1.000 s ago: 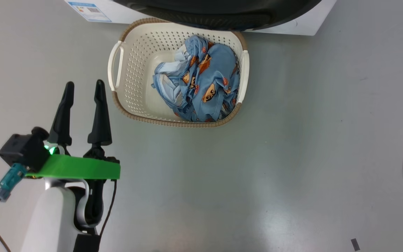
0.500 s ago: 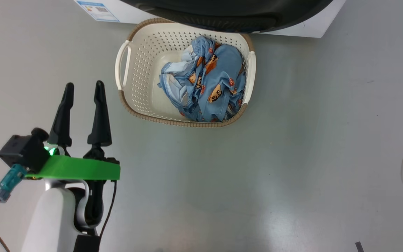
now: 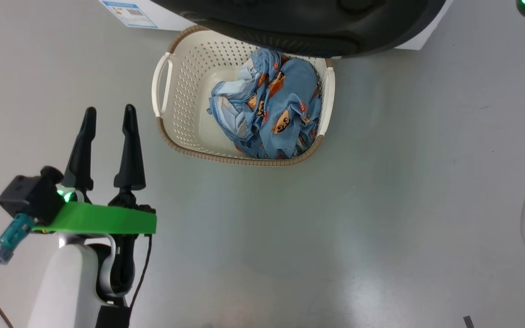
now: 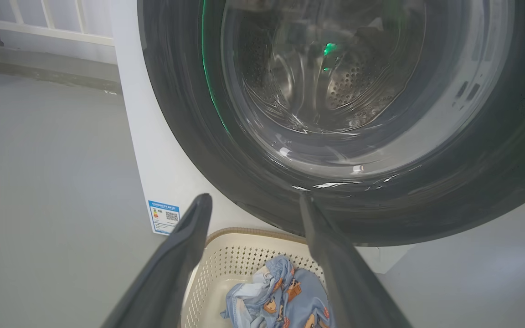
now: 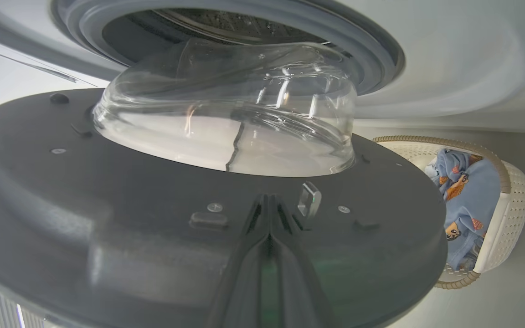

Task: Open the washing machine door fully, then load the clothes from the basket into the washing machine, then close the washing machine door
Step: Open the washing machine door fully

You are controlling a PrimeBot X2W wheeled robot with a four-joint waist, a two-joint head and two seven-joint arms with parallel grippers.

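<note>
The right fingers, long and dark, are pressed shut and empty. They point at the matt grey inner face of the large round black washing machine door, tips just beside its small latch tab. Beyond bulges the clear glass bowl, then the grey-blue rubber gasket of the white washing machine. The left fingers stand wide apart and empty, forearm high over the grey floor. Ahead to their right, the cream perforated plastic basket holds the light blue bear-print clothes. The left wrist view gives the door's glossy outer face above the basket.

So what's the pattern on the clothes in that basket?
Light blue with orange-brown cartoon faces; the head view shows the clothes best.
</note>
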